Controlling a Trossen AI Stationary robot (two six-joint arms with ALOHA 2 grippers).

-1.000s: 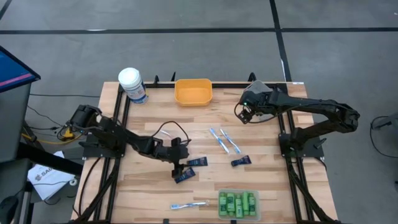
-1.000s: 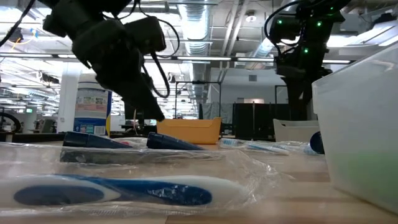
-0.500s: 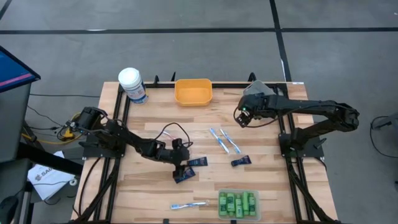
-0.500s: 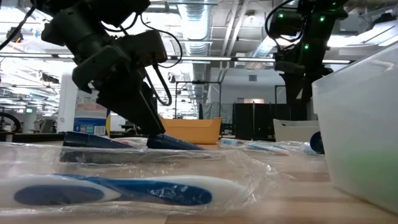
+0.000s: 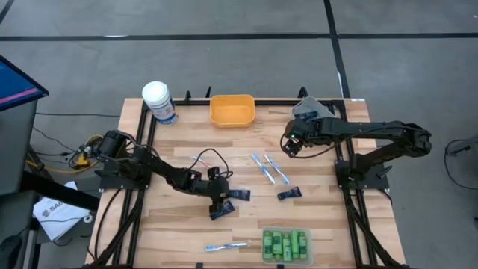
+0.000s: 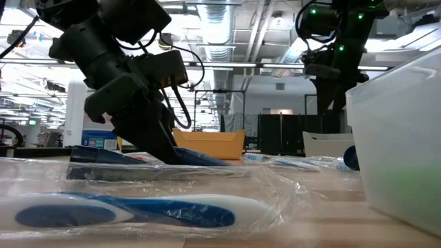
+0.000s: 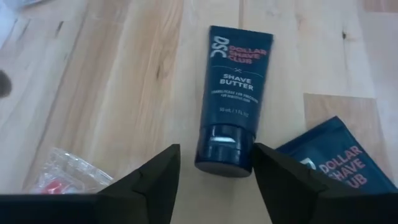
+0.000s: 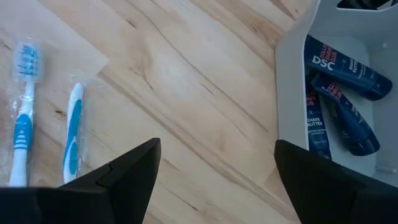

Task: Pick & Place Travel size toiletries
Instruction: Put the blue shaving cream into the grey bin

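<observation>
Because the left claw [image 7: 214, 165] hangs low over the counter [image 5: 179, 149] with its fingers parted on either side of the cap of a navy tube [image 7: 229, 112], it looks set to pinch that tube; the fingers are not yet on it. On the high view this spot is near the counter's middle, toward seven o'clock, and a second navy tube [image 7: 333, 162] lies just beside the first, at its seven o'clock in the overhead picture. A third tube [image 5: 289, 193] rests well apart at about four o'clock from centre.

Over by two o'clock, the right claw [image 8: 214, 162] hovers with its fingers wide and empty, just beside a grey bin [image 8: 292, 81] that already holds several navy tubes [image 8: 341, 93]; my guess is that bin is where tubes belong. Two wrapped toothbrushes [image 5: 269, 169] lie near centre, another toothbrush [image 5: 226, 246] at six o'clock, and green bottles fill a clear bin [image 5: 286, 245] at five o'clock. An orange bin [image 5: 232, 110] sits at twelve, a white-lidded canister [image 5: 158, 101] at eleven.

From above, the left arm covers only the cap end of its target, and the grey bin is largely hidden under the right arm. A crinkled wrapper [image 7: 71, 174] is cut off at the left wrist picture's edge; its contents are unclear.
</observation>
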